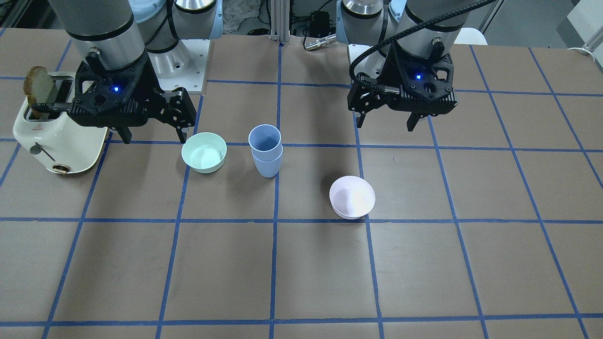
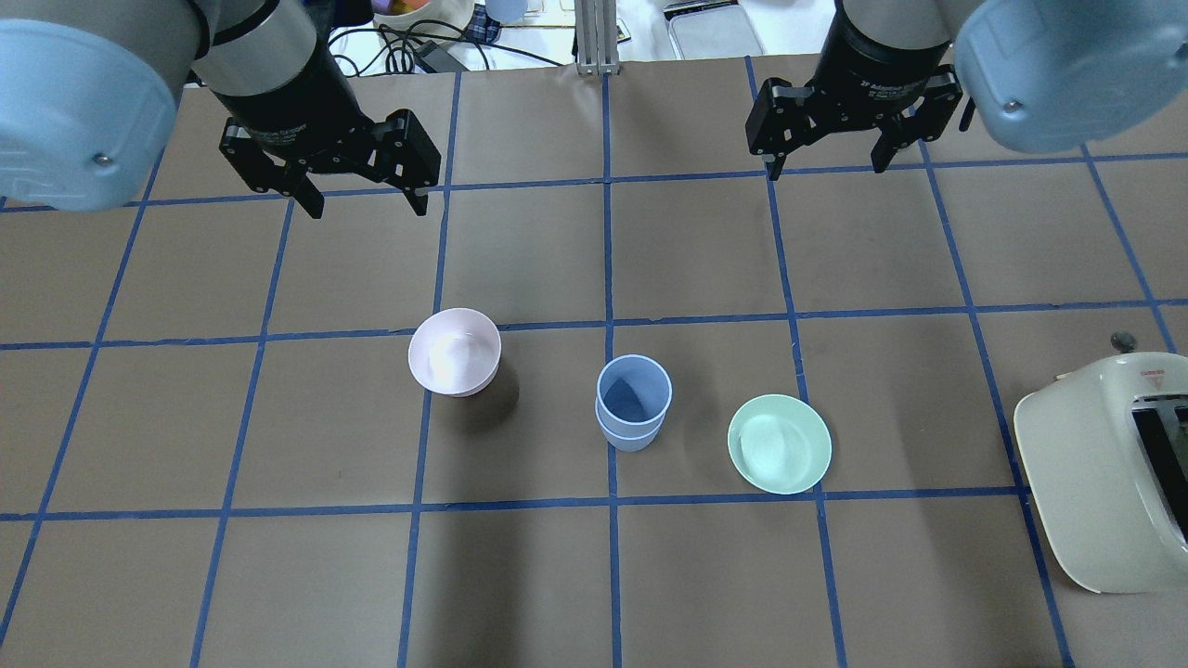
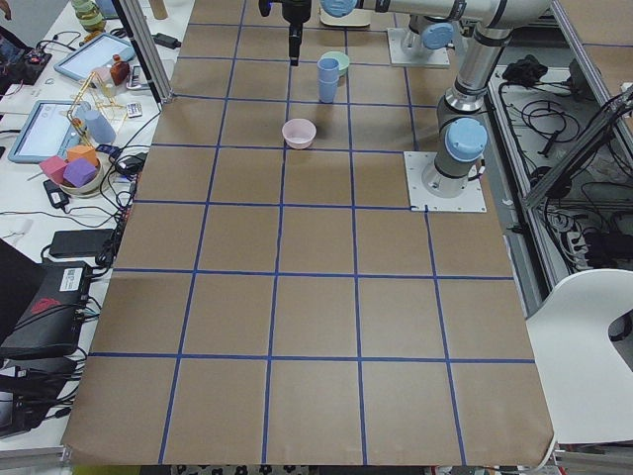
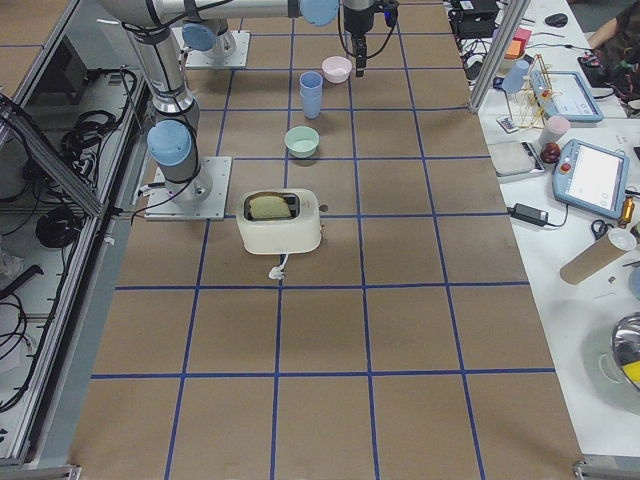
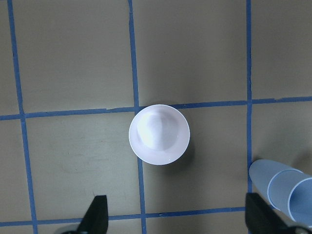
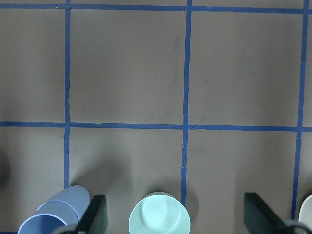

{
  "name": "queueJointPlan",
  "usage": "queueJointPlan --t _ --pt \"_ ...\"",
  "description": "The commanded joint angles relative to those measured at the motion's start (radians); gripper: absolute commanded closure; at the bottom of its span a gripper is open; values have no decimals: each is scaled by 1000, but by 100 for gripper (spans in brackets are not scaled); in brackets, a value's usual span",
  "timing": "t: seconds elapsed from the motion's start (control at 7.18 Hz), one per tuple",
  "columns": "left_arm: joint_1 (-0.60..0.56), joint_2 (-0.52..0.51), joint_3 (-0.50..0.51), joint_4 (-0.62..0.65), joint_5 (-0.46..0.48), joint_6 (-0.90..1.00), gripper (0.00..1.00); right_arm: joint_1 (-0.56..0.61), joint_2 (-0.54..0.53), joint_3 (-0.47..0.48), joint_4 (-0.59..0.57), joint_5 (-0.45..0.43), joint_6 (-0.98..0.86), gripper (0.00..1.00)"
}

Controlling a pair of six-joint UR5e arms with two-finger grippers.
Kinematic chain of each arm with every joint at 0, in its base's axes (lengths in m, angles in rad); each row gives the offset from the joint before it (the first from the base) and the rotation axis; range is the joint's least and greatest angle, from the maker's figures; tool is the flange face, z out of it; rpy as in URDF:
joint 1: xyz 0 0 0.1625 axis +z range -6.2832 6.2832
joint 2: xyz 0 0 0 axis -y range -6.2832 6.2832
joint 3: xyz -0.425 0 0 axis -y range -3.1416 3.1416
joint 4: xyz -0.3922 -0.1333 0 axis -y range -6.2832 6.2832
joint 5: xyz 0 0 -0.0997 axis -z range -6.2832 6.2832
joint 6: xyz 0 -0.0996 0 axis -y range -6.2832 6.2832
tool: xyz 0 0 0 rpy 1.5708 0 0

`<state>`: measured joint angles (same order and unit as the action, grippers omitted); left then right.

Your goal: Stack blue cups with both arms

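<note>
Since the blue cups already sat nested upright just beside the mint bowl, both grippers hung wide open and empty on the far side of it from the robot's bases, right gripper nearer, left gripper well apart.

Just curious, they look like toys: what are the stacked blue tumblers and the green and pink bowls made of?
The stacked periwinkle-blue tumblers look like matte plastic: even colour, thin pale rims, no sharp glints. The mint-green bowl and the pale pink bowl seem similar plastic, slightly glossier, with soft highlights inside. Glazed ceramic can't be excluded.
</note>
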<state>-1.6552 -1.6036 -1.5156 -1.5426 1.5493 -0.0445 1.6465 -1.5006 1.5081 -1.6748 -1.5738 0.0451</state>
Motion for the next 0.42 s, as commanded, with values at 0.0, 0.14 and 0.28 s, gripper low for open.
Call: queueJointPlan --t 0.0,0.14,0.28 --pt "0 2 0 -1 0 0 0 1 -1 3 -3 3 7 0" --pt "0 2 -3 1 0 -2 0 3 -3 3 -3 1 12 0" --pt "0 2 -6 3 0 -2 0 3 -4 3 -5 1 13 0"
